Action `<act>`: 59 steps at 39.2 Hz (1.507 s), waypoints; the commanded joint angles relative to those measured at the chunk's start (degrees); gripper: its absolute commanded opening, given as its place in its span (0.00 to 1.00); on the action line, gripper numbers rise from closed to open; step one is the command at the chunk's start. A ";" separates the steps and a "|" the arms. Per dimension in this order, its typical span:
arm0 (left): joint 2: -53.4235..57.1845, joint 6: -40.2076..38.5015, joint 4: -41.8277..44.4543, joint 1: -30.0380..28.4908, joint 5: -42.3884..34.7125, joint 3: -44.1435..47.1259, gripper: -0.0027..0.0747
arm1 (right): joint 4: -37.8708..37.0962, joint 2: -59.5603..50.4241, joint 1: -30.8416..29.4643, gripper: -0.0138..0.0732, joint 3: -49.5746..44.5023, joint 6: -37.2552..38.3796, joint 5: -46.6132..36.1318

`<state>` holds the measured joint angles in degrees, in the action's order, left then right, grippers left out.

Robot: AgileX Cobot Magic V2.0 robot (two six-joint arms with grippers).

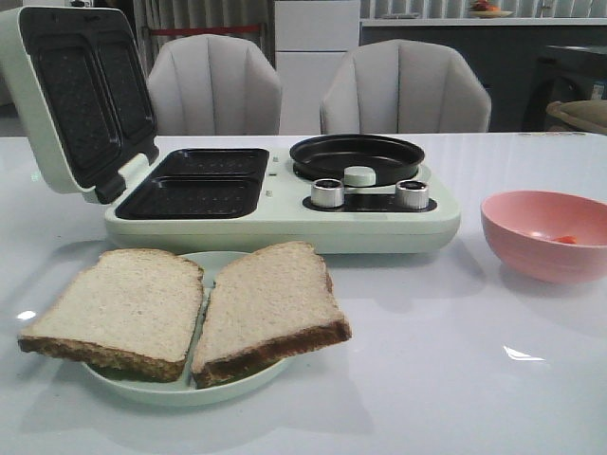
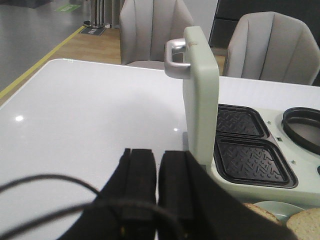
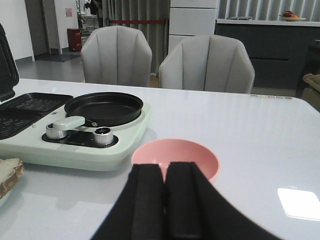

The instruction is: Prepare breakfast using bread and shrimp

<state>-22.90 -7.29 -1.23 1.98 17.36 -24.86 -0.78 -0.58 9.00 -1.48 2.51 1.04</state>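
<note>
Two bread slices (image 1: 185, 308) lie side by side on a pale green plate (image 1: 180, 391) at the front of the white worktop (image 1: 446, 379), overhanging its rim. Shrimp (image 1: 566, 239) rests in the pink bowl (image 1: 545, 235) to the right. Behind stands the breakfast maker (image 1: 285, 213), lid (image 1: 76, 100) raised. Left end effector (image 2: 157, 185) and right end effector (image 3: 165, 200): both clenched, grasping nothing.

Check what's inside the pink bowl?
Front view: pink bowl holds a small orange-pink piece, likely shrimp. The near wall hides the rest of the bottom; the right end effector blocks the right wrist view.
</note>
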 commanded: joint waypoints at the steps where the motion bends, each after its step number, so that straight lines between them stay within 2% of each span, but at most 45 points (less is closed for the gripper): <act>1: -0.75 0.02 -0.24 0.22 -4.46 -2.15 0.19 | 0.02 -1.24 -0.29 0.31 0.90 -0.45 -4.39; 3: -0.75 0.18 -0.24 0.22 -4.46 -2.15 0.21 | 0.02 -1.24 -0.29 0.31 0.90 -0.45 -4.39; 6: -0.75 0.42 0.27 0.22 -4.46 -2.15 0.28 | 0.02 -1.24 -0.29 0.31 0.90 -0.45 -4.39; 14: -0.75 0.42 3.60 0.22 -4.81 -2.15 0.67 | 0.02 -1.24 -0.29 0.31 0.90 -0.45 -4.39; 17: -0.75 0.42 4.49 0.22 -4.70 -2.15 0.74 | 0.02 -1.24 -0.29 0.31 0.90 -0.45 -4.39; 25: -2.02 0.51 9.95 1.24 -5.06 -2.15 0.74 | 0.02 -1.24 -0.29 0.31 0.90 -0.45 -4.39; 32: -3.00 0.51 14.69 6.01 -3.08 -2.15 0.74 | 0.02 -1.24 -0.29 0.31 0.90 -0.45 -4.39; 45: -7.03 0.41 29.38 18.43 1.82 -2.15 0.74 | 0.02 -1.24 -0.29 0.31 0.90 -0.45 -4.39; 53: -12.74 -4.03 42.62 28.78 6.93 -2.15 0.74 | 0.02 -1.24 -0.29 0.31 0.90 -0.45 -4.39; 59: -19.69 -4.29 46.28 36.81 9.20 -2.15 0.74 | 0.02 -1.24 -0.29 0.31 0.90 -0.45 -4.39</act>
<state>-39.36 -10.55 42.08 35.19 28.19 -25.08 -0.78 -0.58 9.00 -1.48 2.51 1.04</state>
